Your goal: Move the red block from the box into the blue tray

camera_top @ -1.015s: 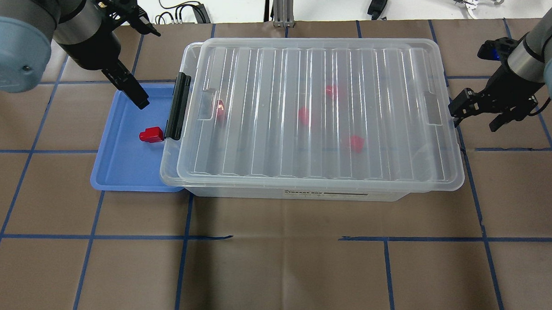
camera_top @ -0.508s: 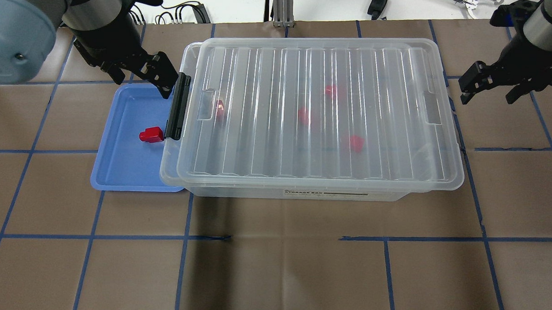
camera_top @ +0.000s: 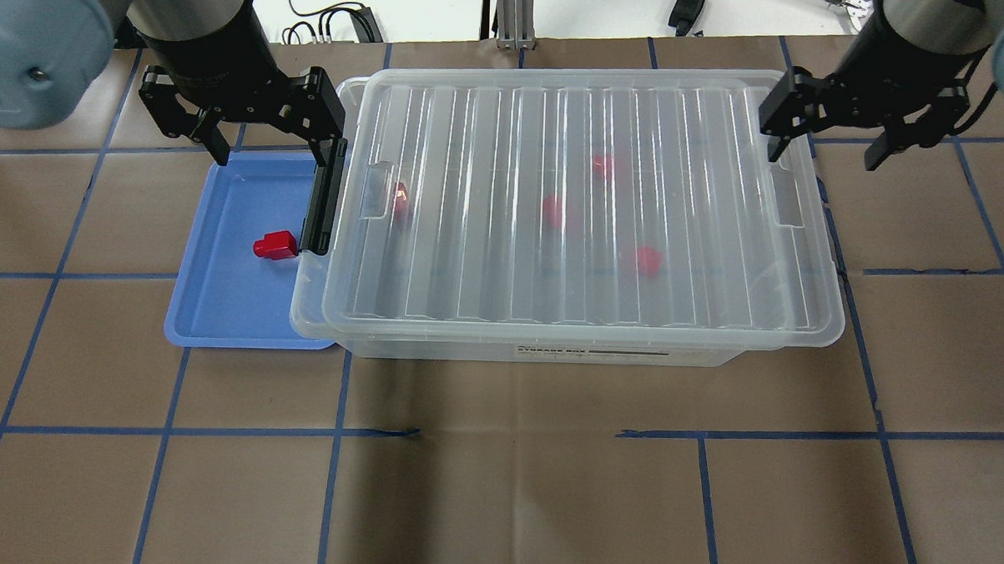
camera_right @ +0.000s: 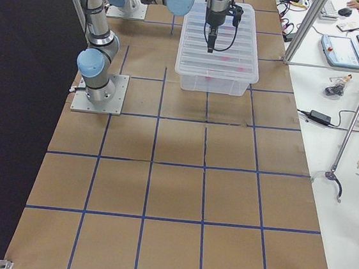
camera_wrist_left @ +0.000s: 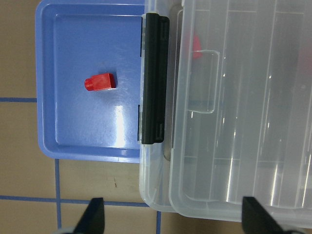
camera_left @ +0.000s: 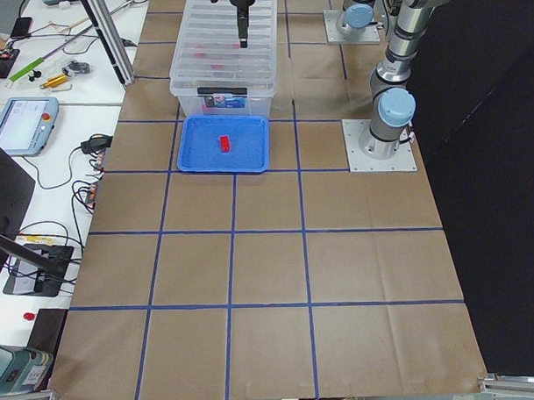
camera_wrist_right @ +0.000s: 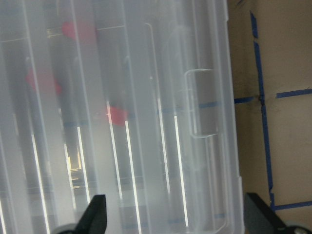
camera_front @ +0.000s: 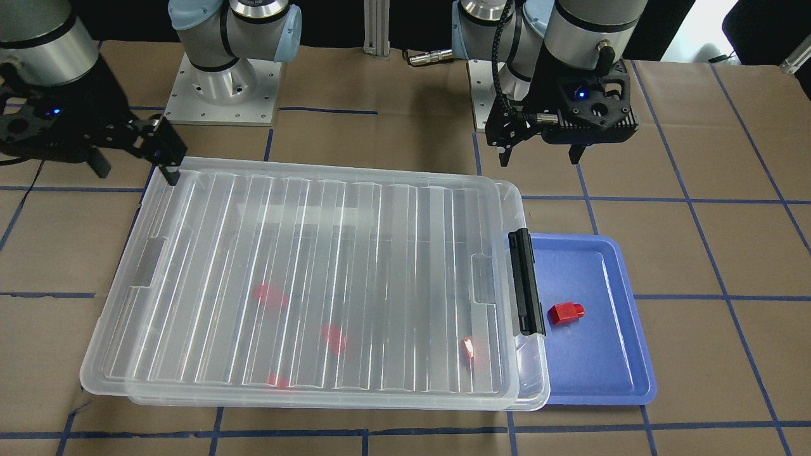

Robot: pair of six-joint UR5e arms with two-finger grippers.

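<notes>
The red block (camera_top: 276, 245) lies in the blue tray (camera_top: 226, 297), close to the box's black latch bar (camera_top: 324, 196); it also shows in the left wrist view (camera_wrist_left: 100, 82) and the front view (camera_front: 566, 312). The clear box (camera_top: 572, 201) has its ribbed lid on, and its left end overlaps the tray. My left gripper (camera_top: 274, 149) is open and empty, above the tray's far edge and the latch end. My right gripper (camera_top: 828, 153) is open and empty, above the lid's far right corner. Blurred red pieces (camera_top: 646, 260) show through the lid.
Both robot bases (camera_front: 222, 88) stand on the near side of the box. Cables (camera_top: 327, 21) and tools lie beyond the table's far edge. Brown paper with blue tape lines (camera_top: 513, 433) covers the table in front of the box. A side bench carries a tablet (camera_left: 19, 125).
My left gripper has swung right and turned, now spanning the tray's far edge and the latch. My right gripper has moved up and left over the lid's corner. The red block has not moved.
</notes>
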